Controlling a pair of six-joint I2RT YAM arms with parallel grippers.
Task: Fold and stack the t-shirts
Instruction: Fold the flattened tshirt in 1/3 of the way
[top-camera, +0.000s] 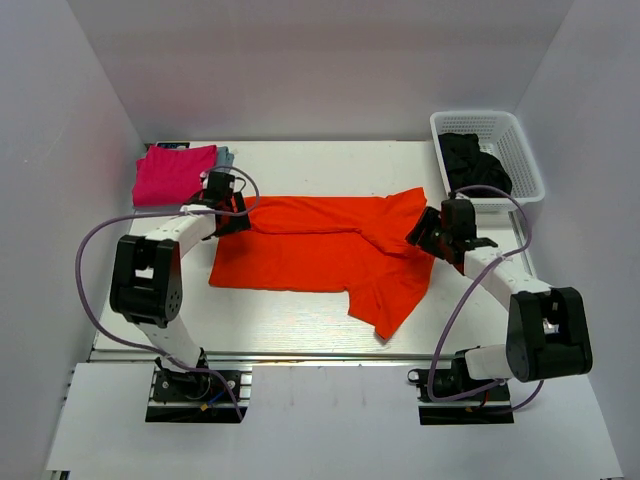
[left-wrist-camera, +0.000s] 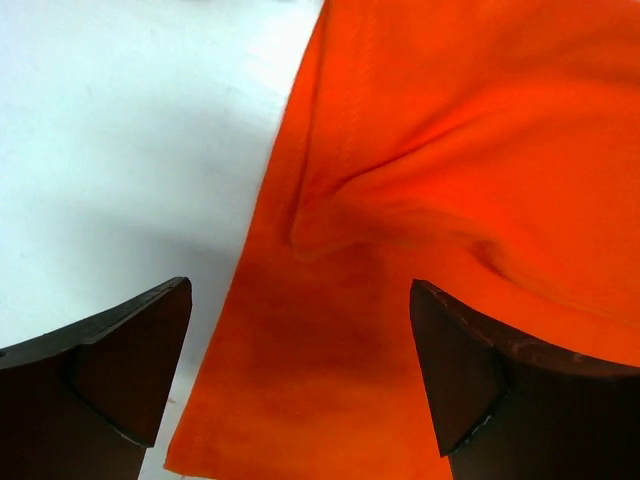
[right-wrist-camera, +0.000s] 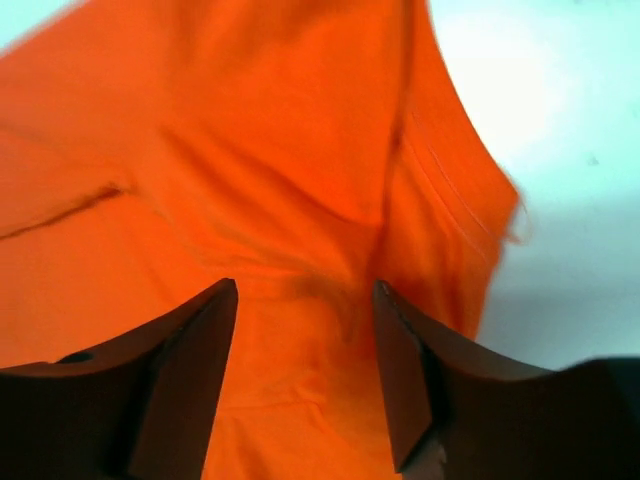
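The bright orange t-shirt (top-camera: 320, 250) lies spread across the middle of the table, part folded, one sleeve pointing to the near edge. My left gripper (top-camera: 232, 212) is open over its left edge; the left wrist view shows orange cloth (left-wrist-camera: 420, 180) between the spread fingers. My right gripper (top-camera: 428, 232) is open over its right end; the right wrist view shows creased orange cloth (right-wrist-camera: 250, 170) between the fingers. A folded magenta-pink t-shirt (top-camera: 172, 172) lies at the back left on a light blue-grey one (top-camera: 226, 156). Dark black t-shirts (top-camera: 474, 162) lie in the basket.
A white plastic lattice basket (top-camera: 522, 150) stands at the back right corner. White walls close the table on the left, back and right. Purple cables loop beside both arms. The table's metal front rail (top-camera: 320, 354) runs just beyond the arm bases.
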